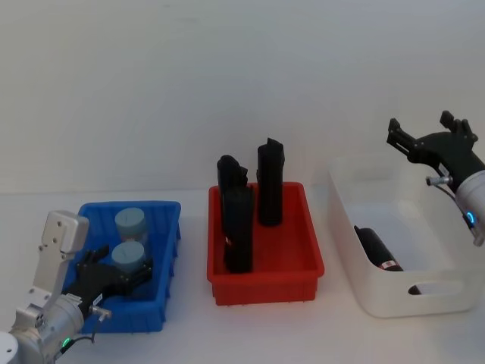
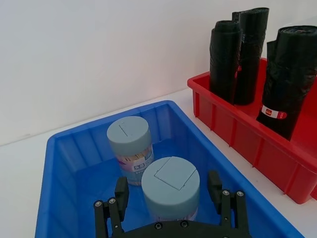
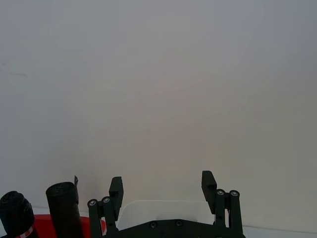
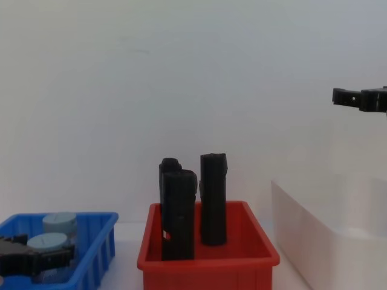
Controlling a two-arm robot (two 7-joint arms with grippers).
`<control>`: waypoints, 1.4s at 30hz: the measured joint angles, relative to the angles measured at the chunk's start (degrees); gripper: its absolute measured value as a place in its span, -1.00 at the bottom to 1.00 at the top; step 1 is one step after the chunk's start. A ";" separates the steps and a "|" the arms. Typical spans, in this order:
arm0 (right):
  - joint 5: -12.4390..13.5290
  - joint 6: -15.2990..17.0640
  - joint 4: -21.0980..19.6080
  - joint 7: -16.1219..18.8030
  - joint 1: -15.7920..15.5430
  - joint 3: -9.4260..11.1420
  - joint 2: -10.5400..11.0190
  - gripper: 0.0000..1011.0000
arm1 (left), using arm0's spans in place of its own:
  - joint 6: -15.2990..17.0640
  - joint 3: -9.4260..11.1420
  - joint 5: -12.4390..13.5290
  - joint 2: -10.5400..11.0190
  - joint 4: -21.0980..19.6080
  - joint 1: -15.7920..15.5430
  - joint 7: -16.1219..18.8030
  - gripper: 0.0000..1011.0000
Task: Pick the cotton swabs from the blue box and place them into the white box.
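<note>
2 tubs of cotton swabs stand upright in the blue box [image 1: 171,227] at the near left: the near tub [image 2: 171,178] and the far tub [image 2: 130,144] just behind it, close together, though I cannot tell if they touch. The left gripper [image 1: 117,270] is down inside the box with its jaws spread, 1 finger [image 2: 121,191] on each side of the near tub and a gap showing on both sides, so nothing is gripped yet.

The right gripper [image 1: 421,125] hangs high over the far end of the white box [image 1: 394,302] at the right, jaws apart and empty. That box holds 1 black roll [image 1: 377,252] lying down and no tubs. Between the 2 boxes sits a red bin [image 1: 265,290] with 3 black rolls [image 1: 269,182] standing in it.

Each tub looks light and rigid, a thin plastic cylinder with a printed wrap that is probably slick. The best hold is likely across the full width at mid-height, below the grey-blue cap, with moderate squeeze; an off-centre pinch could let the round wall squirt sideways or knock the far tub.
</note>
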 joint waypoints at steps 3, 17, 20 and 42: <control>0.00 0.00 0.00 0.00 0.00 0.00 0.00 0.98 | 0.20 -0.04 0.22 -0.10 0.32 -0.20 -0.16 0.99; 0.00 0.00 0.00 0.00 0.00 0.00 0.00 0.98 | 0.60 -0.12 0.77 -0.31 1.05 -0.62 -0.54 0.58; 0.00 0.00 0.00 0.00 0.00 0.00 0.00 0.98 | 0.65 -0.14 0.83 -0.33 1.14 -0.67 -0.58 0.44; 0.00 0.00 0.00 0.00 0.00 0.00 0.00 0.98 | 0.70 -0.20 2.34 -0.26 0.08 -0.66 -0.20 0.32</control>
